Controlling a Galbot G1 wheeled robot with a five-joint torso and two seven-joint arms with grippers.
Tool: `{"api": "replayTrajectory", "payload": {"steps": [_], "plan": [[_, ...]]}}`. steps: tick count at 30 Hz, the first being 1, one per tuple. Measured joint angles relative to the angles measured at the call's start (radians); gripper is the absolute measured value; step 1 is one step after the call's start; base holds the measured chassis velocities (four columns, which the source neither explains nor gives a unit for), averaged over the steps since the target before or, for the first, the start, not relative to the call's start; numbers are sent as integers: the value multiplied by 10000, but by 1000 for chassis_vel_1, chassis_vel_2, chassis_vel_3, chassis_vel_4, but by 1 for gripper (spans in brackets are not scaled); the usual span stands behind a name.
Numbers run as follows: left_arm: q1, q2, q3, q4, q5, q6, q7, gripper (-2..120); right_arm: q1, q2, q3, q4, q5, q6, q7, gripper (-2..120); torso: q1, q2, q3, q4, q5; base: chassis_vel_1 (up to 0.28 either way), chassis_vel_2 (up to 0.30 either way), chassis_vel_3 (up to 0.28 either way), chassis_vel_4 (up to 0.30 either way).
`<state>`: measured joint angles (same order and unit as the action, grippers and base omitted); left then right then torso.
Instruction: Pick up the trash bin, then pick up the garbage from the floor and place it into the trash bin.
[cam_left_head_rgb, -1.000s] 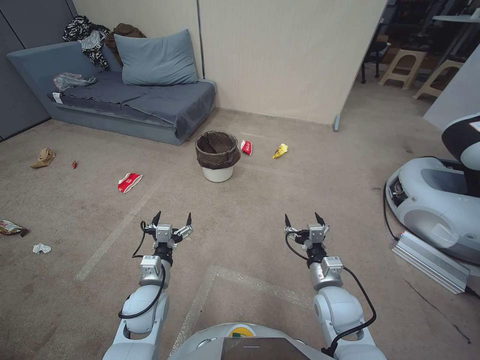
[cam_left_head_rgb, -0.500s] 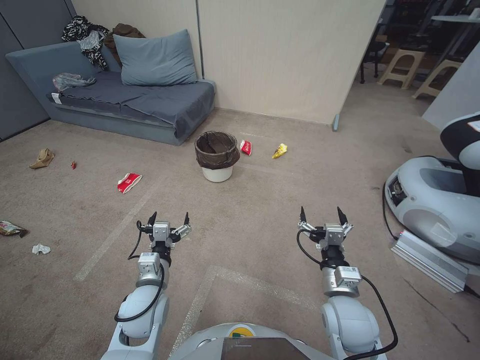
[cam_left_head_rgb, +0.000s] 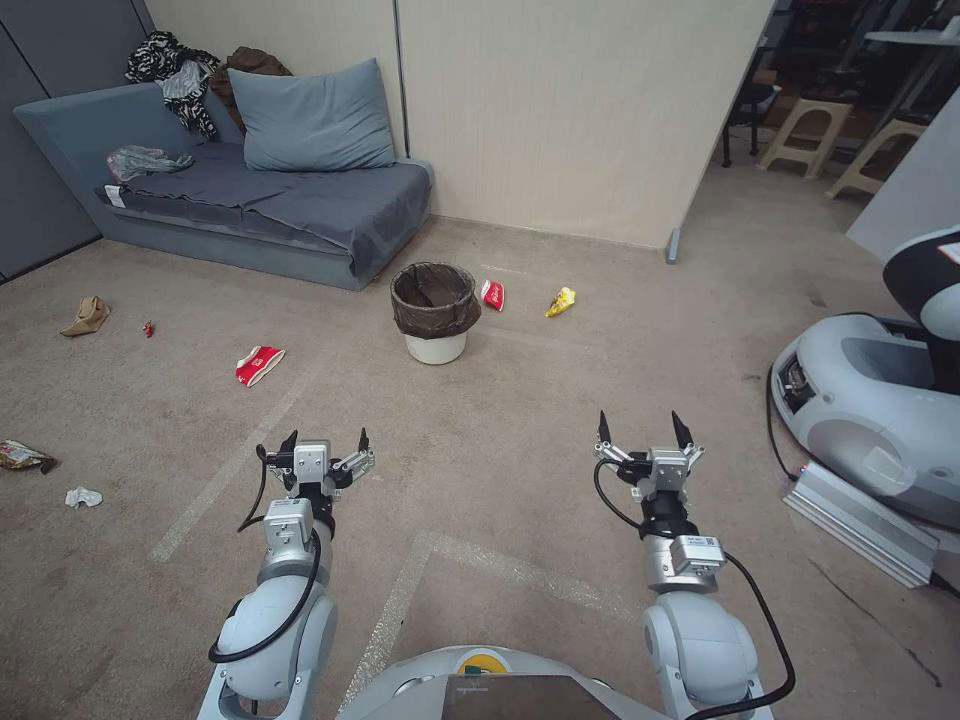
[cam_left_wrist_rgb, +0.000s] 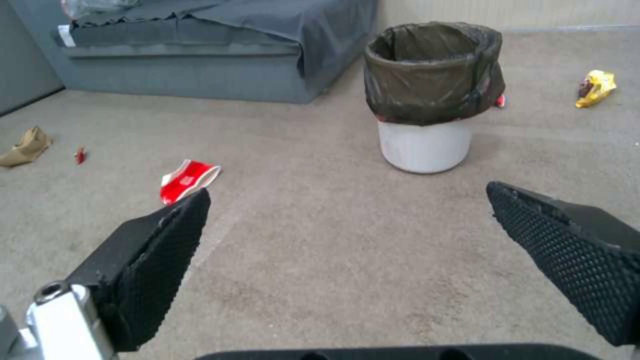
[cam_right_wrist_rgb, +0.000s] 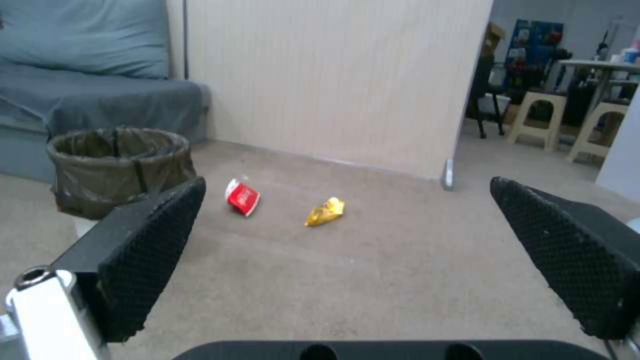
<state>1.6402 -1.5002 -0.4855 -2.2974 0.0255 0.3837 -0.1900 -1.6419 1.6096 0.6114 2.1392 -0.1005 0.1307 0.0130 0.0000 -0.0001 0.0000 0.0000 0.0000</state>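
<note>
Red paper cup (cam_left_head_rgb: 492, 294) and yellow wrapper (cam_left_head_rgb: 560, 301) just beside trash bin (cam_left_head_rgb: 435, 312)

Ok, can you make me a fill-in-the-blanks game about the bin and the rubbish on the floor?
1. The trash bin stands on the floor in front of the grey ____.
2. The wrapper lying farthest to the right of the bin is coloured ____.
3. The left gripper and the right gripper are both ____ and hold nothing.
4. The bag folded over the bin's rim is dark, but the bucket below it is ____.

Missing words: sofa; yellow; open; white
</note>
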Motion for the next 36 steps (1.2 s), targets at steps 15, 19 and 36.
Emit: {"api": "replayTrajectory", "payload": {"steps": [15, 19, 36], "plan": [[16, -1, -13, 36, 37, -145, 23, 100, 28, -10, 71, -193, 181, 212, -278, 100, -1, 0, -1, -1, 1, -9, 9, 8, -9], [13, -3, -10, 62, 38, -172, 35, 100, 40, -12, 83, -295, 160, 237, -313, 100, 0, 1, 0, 0, 0, -124, 127, 124, -130], [0, -15, 10, 92, 39, -214, 63, 100, 74, -15, 120, -391, 0, 276, -328, 100, 0, 0, 1, 2, 4, -268, 262, 263, -261]]}}
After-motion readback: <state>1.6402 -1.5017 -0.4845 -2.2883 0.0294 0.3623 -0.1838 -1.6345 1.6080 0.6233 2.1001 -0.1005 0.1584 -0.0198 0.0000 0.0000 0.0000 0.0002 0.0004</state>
